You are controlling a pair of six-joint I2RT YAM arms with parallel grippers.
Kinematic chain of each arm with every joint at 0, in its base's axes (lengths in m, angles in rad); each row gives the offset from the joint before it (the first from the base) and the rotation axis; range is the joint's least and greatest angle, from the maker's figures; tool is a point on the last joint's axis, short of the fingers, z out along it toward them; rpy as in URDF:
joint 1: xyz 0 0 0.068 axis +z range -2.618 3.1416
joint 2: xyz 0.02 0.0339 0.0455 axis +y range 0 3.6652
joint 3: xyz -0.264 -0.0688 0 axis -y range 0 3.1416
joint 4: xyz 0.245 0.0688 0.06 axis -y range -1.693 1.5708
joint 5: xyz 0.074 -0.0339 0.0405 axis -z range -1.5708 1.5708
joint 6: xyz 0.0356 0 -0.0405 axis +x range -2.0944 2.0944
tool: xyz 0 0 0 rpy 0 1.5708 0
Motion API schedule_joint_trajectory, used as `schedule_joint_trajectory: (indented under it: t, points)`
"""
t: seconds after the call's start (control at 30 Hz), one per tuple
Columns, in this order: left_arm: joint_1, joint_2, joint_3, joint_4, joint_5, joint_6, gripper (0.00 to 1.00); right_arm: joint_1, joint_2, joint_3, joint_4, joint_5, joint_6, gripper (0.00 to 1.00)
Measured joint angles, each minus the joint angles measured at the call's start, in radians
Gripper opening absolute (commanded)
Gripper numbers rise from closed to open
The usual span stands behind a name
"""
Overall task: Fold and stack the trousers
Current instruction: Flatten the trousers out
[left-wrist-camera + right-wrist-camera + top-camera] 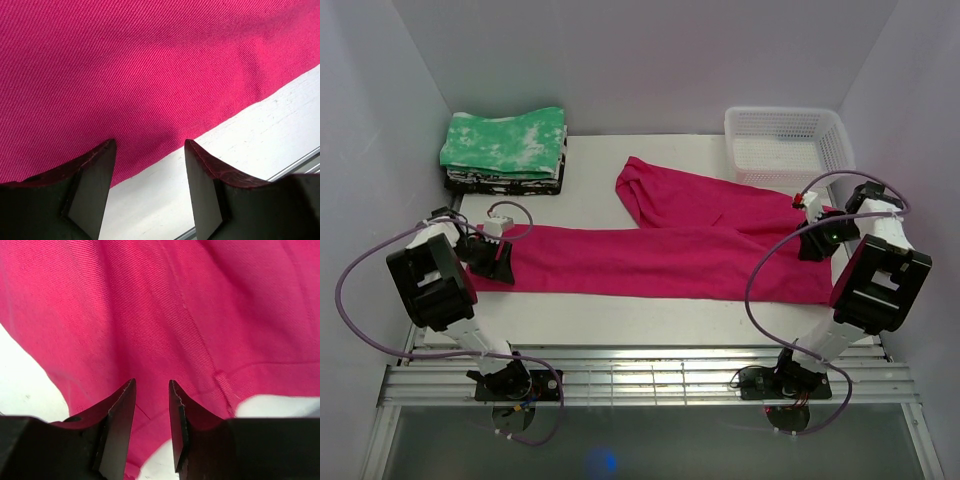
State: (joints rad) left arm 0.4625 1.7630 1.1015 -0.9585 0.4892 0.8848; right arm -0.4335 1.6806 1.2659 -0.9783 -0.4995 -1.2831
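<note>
Spread flat across the middle of the white table (590, 180): the trousers (670, 260), bright magenta, 2 legs forking apart toward the left. Longer-looking leg stretched left to right along the near part of the table, its left end under the left arm's wrist; other leg angled off toward the far side, ending around the table's middle. Waist end at the right, under the right arm's wrist and just near of the white basket (785, 125) in the far right corner. At the far left corner, well apart from the trousers, a folded green-and-white mottled cloth (505, 140) lying on top of a dark folded stack (505, 183). Left gripper (149, 142) low over the near edge of the leg, fingers (95, 185) spread wide, with pink twill and a strip of bare table showing in the gap; nothing pinched between them. Right gripper (152, 382) low over the waist end, dark fingers (117, 430) drawn close but parted by a narrow slot, pink cloth visible through it, a seam running down just right of the gap; no fold of fabric seen clamped, though contact between fingertips and cloth cannot be told from here. White table visible at both lower corners of the right wrist view, either side of the fabric.
</note>
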Motion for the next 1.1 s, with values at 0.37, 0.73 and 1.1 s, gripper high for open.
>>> schedule_joint_trajectory:
  t: [0.37, 0.73, 1.1]
  points:
    - [0.069, -0.115, -0.131, 0.068, -0.073, 0.035, 0.68, 0.034, 0.121, -0.126, 0.161, 0.088, 0.200, 0.36]
    - [0.239, -0.126, -0.124, -0.048, -0.187, 0.219, 0.78, 0.032, 0.064, -0.124, 0.188, 0.128, 0.143, 0.57]
    - [-0.051, -0.141, 0.266, -0.153, 0.070, 0.115, 0.86, 0.057, -0.031, 0.112, 0.069, -0.050, 0.158, 0.64]
